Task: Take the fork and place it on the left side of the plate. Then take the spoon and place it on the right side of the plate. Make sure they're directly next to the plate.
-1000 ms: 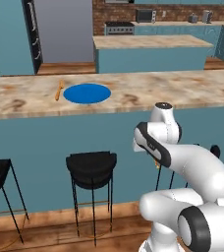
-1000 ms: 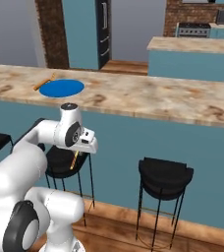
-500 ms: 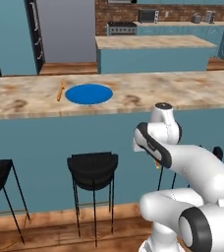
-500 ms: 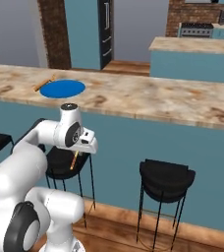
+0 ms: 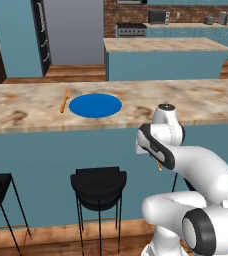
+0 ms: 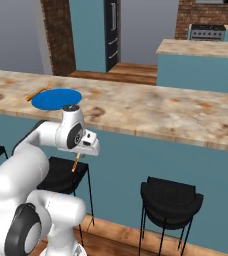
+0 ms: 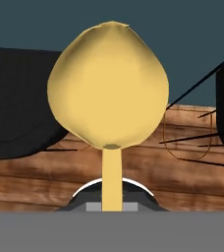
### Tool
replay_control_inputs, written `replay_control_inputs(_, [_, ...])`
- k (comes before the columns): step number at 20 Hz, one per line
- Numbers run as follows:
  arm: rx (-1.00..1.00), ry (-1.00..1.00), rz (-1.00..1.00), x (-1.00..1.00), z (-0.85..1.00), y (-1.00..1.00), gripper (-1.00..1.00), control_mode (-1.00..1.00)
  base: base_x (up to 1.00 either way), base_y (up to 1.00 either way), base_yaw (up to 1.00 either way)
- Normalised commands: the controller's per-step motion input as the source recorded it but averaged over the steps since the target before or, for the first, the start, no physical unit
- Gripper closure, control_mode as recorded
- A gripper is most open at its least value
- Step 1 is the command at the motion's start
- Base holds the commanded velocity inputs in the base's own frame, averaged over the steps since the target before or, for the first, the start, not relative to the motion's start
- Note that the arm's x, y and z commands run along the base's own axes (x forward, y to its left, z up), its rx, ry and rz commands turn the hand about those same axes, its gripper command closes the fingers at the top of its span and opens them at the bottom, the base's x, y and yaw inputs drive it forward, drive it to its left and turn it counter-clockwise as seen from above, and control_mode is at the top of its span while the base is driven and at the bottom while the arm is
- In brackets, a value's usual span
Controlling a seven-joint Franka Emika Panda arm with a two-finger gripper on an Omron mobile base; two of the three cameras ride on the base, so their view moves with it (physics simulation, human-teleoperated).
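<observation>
Fork (image 5: 64, 100) just left of plate (image 5: 95, 105) — both on counter (image 5: 196, 100).

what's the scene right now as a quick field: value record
fork: lies on the counter just left of the plate, close beside its rim
plate: blue, flat on the counter
spoon: held in the gripper, bowl pointing away from the hand
gripper: shut on the spoon's handle, low in front of the counter, above the stools
stools: black, lined up under the counter's front
task stage: fork looks placed, spoon not yet beside the plate
</observation>
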Motion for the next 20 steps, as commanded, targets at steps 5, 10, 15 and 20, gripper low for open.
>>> replay_control_inputs(5, [0.00,0.00,0.00,0.00,0.00,0.00,1.00,1.00,-0.02,0.00,0.00])
replay_control_inputs(10, [0.00,0.00,0.00,0.00,0.00,0.00,1.00,1.00,0.00,0.00,0.00])
replay_control_inputs(15, [0.00,0.00,0.00,0.00,0.00,0.00,1.00,1.00,0.00,0.00,0.00])
replay_control_inputs(20, [0.00,0.00,0.00,0.00,0.00,0.00,1.00,1.00,0.00,0.00,0.00])
